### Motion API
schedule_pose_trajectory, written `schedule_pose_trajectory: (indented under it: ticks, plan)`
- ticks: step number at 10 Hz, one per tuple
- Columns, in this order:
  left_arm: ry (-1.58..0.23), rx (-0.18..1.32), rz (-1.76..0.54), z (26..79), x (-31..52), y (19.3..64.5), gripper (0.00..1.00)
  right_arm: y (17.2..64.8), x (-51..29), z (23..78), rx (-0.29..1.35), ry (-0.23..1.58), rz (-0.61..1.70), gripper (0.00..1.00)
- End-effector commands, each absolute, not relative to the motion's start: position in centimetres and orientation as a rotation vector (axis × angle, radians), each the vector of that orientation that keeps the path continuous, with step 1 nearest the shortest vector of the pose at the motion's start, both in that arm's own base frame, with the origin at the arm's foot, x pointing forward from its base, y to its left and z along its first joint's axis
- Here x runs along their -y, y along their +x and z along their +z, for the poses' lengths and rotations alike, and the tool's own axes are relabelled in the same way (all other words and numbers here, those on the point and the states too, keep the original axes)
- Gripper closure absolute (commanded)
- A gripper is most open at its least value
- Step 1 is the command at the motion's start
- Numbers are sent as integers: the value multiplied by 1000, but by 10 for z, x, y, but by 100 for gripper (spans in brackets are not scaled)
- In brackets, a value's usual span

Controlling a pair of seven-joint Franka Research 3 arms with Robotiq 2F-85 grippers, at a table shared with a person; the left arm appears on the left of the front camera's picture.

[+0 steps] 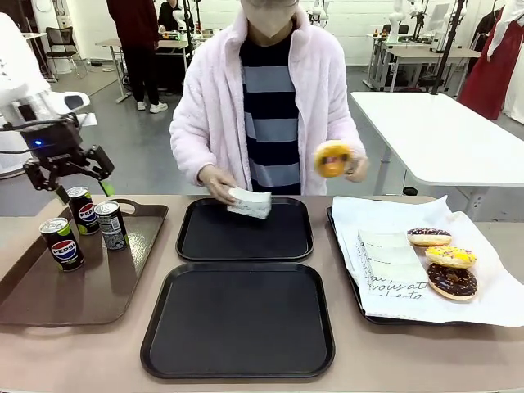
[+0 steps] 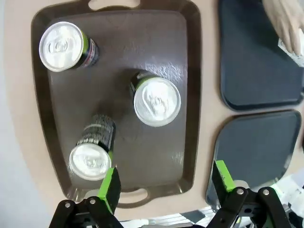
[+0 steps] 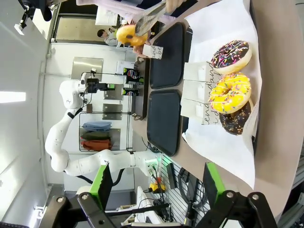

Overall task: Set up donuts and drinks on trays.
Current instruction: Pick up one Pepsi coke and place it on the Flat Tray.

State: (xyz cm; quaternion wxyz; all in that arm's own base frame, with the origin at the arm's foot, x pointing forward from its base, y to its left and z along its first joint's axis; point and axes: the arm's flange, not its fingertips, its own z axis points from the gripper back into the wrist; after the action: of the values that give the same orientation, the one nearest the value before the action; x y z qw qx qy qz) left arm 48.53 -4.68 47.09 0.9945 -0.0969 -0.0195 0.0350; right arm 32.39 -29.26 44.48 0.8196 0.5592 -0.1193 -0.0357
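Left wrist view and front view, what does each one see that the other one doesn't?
Left wrist: the cans from straight above, round tops facing the camera. Front: the cans' Pepsi logos, the person holding up a golden donut, and three more donuts on white paper. Both: three cans on the brown tray, two black trays, and the open left fingers.

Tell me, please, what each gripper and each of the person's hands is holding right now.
Left gripper: open, empty, above the cans.
Right gripper: open, empty.
One hand: holds a paper sleeve.
Other hand: holds up a donut.
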Motion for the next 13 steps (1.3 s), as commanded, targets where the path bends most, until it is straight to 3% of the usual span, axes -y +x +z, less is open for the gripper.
schedule_pose_trajectory:
  ticks: [1,7,13]
  plan:
    - [-92,60,121,469,62,510,0,323,292,445,246,1199,-82,0]
    - [-33,77,114,431,64,542,0,323,292,445,246,1199,-82,0]
    - [-40,53,38,395,75,546,0,323,292,445,246,1199,-82,0]
